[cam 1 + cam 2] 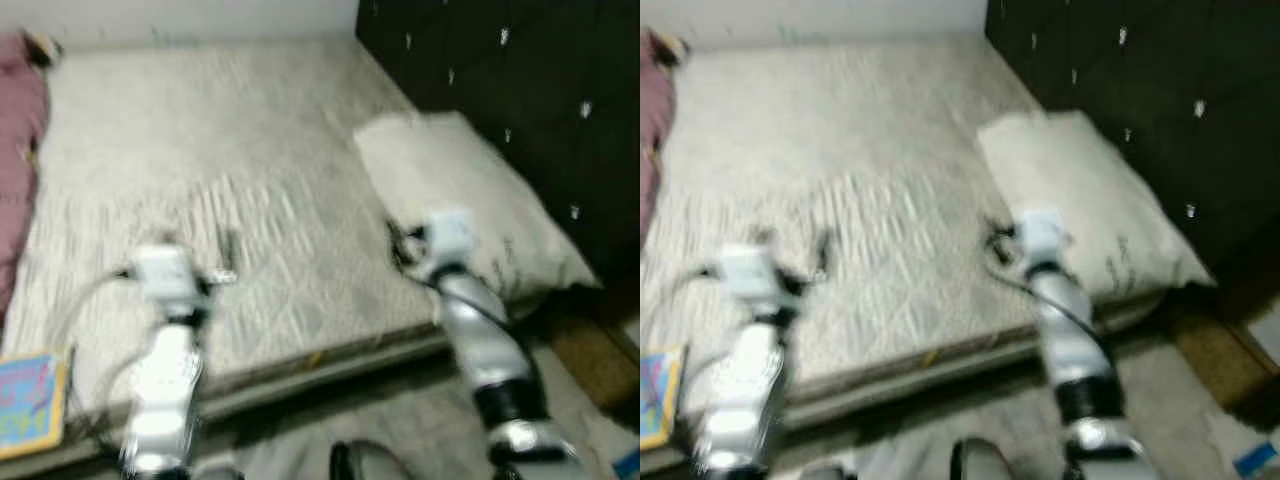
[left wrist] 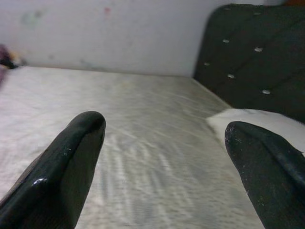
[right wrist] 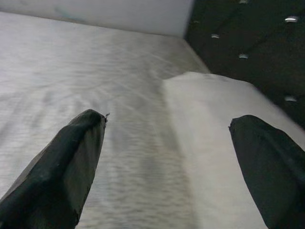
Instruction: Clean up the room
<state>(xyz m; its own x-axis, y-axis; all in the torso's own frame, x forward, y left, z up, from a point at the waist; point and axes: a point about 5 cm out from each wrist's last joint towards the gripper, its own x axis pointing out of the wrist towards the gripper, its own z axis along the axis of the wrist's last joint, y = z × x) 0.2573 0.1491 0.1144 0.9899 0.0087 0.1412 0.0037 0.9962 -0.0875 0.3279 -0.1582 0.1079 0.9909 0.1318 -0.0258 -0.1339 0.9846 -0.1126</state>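
A bare grey-white mattress [image 1: 200, 150] lies before me, blurred in the head views. A white pillow [image 1: 460, 190] rests on its right side against the dark tufted headboard [image 1: 520, 80]. My left gripper [image 2: 164, 129] is open over the mattress's near part, with nothing between its fingers [image 2: 71, 157]. My right gripper [image 3: 167, 124] is open too, high above the mattress at the pillow's [image 3: 214, 143] near left edge. Neither gripper holds anything.
A pink blanket [image 1: 15, 150] lies bunched at the mattress's far left edge. A colourful flat book [image 1: 25, 405] sits at the near left corner. Brown flooring [image 1: 590, 350] and a small blue item [image 1: 628, 465] lie beside the bed on the right.
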